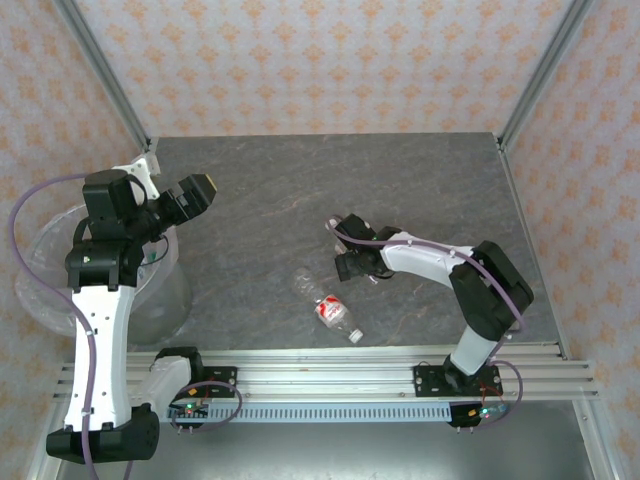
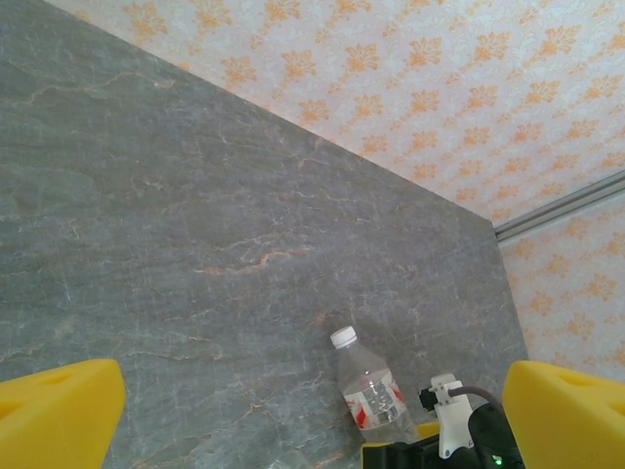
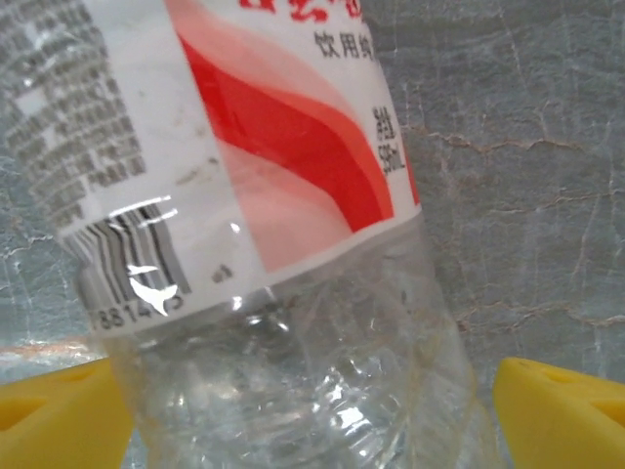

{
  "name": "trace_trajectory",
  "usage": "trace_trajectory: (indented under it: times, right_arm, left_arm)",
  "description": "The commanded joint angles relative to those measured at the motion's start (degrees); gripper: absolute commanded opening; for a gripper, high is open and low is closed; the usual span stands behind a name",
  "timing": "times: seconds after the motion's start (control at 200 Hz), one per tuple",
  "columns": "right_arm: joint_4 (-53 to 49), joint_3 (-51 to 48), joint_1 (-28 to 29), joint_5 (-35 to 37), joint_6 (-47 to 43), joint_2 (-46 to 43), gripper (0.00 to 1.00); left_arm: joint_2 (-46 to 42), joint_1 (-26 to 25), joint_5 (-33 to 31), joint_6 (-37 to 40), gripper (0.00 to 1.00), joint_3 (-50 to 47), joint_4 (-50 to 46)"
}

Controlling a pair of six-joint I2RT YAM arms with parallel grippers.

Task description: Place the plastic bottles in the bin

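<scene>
A clear plastic bottle (image 3: 293,244) with a red-white label lies on the grey table, its base between the fingers of my right gripper (image 3: 312,420). The jaws are open, with a gap at the right finger (image 3: 566,410). From the left wrist, this bottle (image 2: 373,391) points its white cap away from the right gripper (image 2: 439,445). A second clear bottle (image 1: 328,310) lies nearer the rail. My left gripper (image 1: 200,190) hangs open beside the bin (image 1: 160,300), its yellow fingertips (image 2: 59,410) holding nothing. From above, the right gripper (image 1: 348,255) sits mid-table.
The see-through bin stands at the table's left edge under the left arm. A metal rail (image 1: 320,365) runs along the near edge. Patterned walls and frame posts (image 1: 540,70) close the back and sides.
</scene>
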Motion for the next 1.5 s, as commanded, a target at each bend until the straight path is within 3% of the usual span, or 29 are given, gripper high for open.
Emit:
trace_trajectory:
  times: [0.0,0.225,0.681,0.941,1.021,1.496]
  right_arm:
    - [-2.69,-1.96,-0.94,-1.97,-1.54,-2.99,0.93]
    - [-2.02,-6.29,-1.85,-4.34,-1.37,-6.52,0.9]
    - [4.89,-10.36,-1.86,-5.56,-2.15,-7.81,0.66]
    - [9.04,-13.42,-1.86,-4.71,-2.67,-12.97,0.56]
    - [10.9,-14.8,-1.84,-4.69,-2.77,-14.87,0.49]
    - [18.96,-19.08,-1.76,-3.69,-3.09,-24.83,0.42]
  left_arm:
    - [0.16,-0.57,-0.76,1.11,1.0,-0.71,1.27]
    - [0.7,-0.61,-0.5,0.61,1.0,-1.0,1.95]
    - [0.69,-0.74,-0.15,0.06,1.0,-1.27,2.06]
    - [0.8,-1.77,0.12,-0.66,1.0,-1.57,2.8]
    - [1.06,-2.53,0.26,-1.18,1.0,-1.71,3.4]
    - [4.54,-12.12,-3.23,-3.57,1.0,-0.8,6.97]
